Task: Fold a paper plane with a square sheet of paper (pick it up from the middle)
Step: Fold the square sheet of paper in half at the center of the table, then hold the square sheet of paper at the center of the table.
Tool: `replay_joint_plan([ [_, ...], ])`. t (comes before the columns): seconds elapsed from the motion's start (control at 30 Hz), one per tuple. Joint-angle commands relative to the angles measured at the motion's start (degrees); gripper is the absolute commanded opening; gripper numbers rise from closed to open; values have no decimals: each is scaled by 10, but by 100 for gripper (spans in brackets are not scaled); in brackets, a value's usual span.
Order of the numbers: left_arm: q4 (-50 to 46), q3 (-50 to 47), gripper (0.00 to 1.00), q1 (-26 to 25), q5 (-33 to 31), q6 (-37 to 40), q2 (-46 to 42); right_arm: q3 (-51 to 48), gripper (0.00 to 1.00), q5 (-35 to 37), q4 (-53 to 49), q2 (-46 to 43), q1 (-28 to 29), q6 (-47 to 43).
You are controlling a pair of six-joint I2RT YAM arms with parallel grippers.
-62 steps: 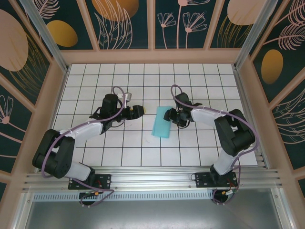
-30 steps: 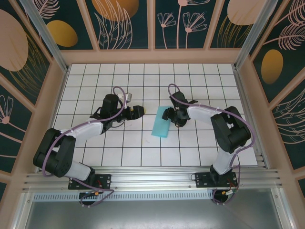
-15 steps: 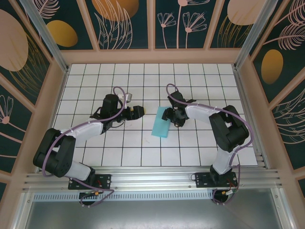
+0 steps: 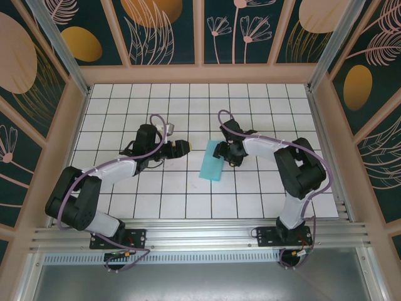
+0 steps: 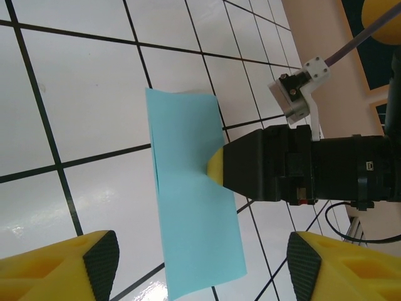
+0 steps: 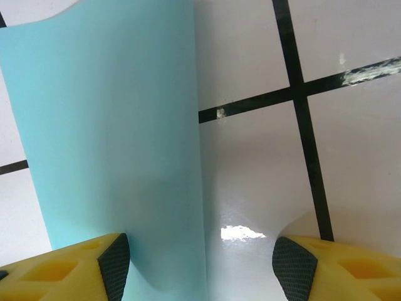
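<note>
Inspecting the plain cyan sheet of paper, folded to a strip, lying on the grid table.
My left gripper gapes wide, empty, beside it; my right gripper stands wide astride its edge.

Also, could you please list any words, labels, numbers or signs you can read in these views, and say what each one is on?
No text can be read.
The cyan sheet of paper is blank.
A tiny white mark on the right arm's black housing is too small to read.
</note>
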Motion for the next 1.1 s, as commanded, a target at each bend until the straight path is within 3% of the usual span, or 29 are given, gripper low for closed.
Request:
replay_joint_plan([
  [0.0, 10, 25, 64, -10, 8, -14, 23, -26, 69, 14, 13, 71, 6, 7],
  [0.2, -22, 91, 35, -52, -35, -39, 99, -31, 69, 17, 12, 73, 6, 10],
  [0.47, -34, 152, 22, -89, -56, -60, 181, -32, 69, 20, 9, 74, 7, 8],
  [0.6, -44, 181, 7, -98, -60, -68, 213, -38, 69, 21, 9, 74, 7, 9],
  [0.73, -55, 194, 0, -103, -65, -67, 234, -42, 69, 22, 10, 72, 8, 10],
  [1.07, -85, 226, 0, -108, -74, -62, 275, -47, 70, 21, 15, 77, 9, 13],
])
